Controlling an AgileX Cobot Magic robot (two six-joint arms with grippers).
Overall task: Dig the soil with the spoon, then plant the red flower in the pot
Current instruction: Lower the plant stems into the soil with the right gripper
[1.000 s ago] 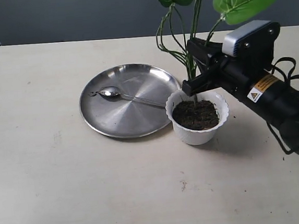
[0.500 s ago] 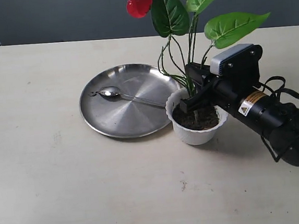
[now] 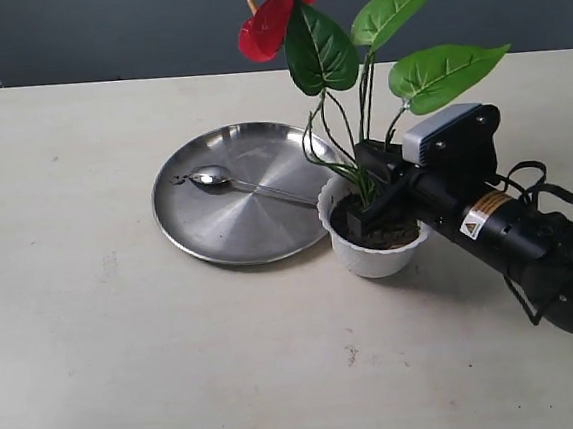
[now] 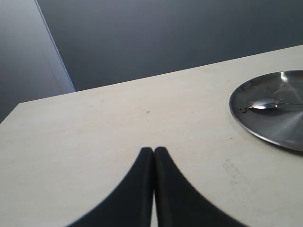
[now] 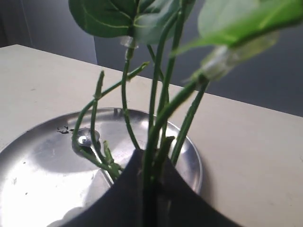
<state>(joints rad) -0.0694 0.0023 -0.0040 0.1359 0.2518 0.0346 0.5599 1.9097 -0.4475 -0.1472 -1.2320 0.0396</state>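
The red flower point(image 3: 268, 25) stands upright with its stems reaching down into the small white pot point(image 3: 363, 260). My right gripper point(image 3: 368, 210) is shut on the bunch of green stems point(image 5: 156, 94) just above the dark soil point(image 3: 397, 233), its fingertips down at the pot's mouth. The spoon point(image 3: 225, 181) lies on the steel plate point(image 3: 237, 224), bowl towards the far left; its bowl point(image 5: 85, 139) also shows behind the stems in the right wrist view. My left gripper point(image 4: 154, 151) is shut and empty above bare table, away from the spoon point(image 4: 265, 105).
The round steel plate point(image 4: 277, 127) lies just left of the pot, almost touching it. The flower's broad green leaves point(image 3: 444, 65) spread above my right wrist camera housing point(image 3: 439, 126). A dark wall runs behind the table's far edge.
My right gripper has come down and slightly left with the flower, bringing the stems' base from above the pot into the soil. The red blooms dropped into view. The spoon stayed put.
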